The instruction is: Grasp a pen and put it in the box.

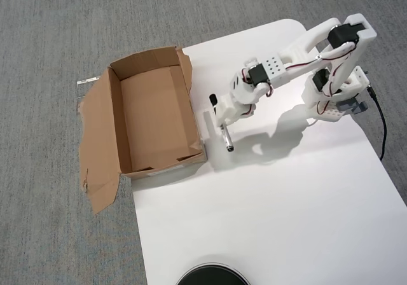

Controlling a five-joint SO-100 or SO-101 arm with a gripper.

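Now, in the overhead view, the white arm [299, 49] reaches from its base at the right far part of the white worktop [267, 202] toward the left, with the gripper [222, 123] pointing down just right of the box [152, 116]. The gripper is closed on the pen [226, 137], whose white barrel hangs out below the fingers with its dark end lowest in the picture, pointing toward the near side. A short black piece, probably the pen's other end, shows at the gripper's far left edge, though that is hard to be sure of. A soft shadow lies on the worktop to the right of the pen, apart from it; whether the dark end touches the surface cannot be told.

The brown cardboard box sits at the worktop's left edge, partly over the grey carpet [57, 30], open side up. Its wide ragged flap [95, 151] sticks out above the carpet along the left long side. Pen and box are close but not touching.

A black cable [381, 126] runs from the arm's base along the right edge. A dark round object [213, 277] is cut off at the near edge.
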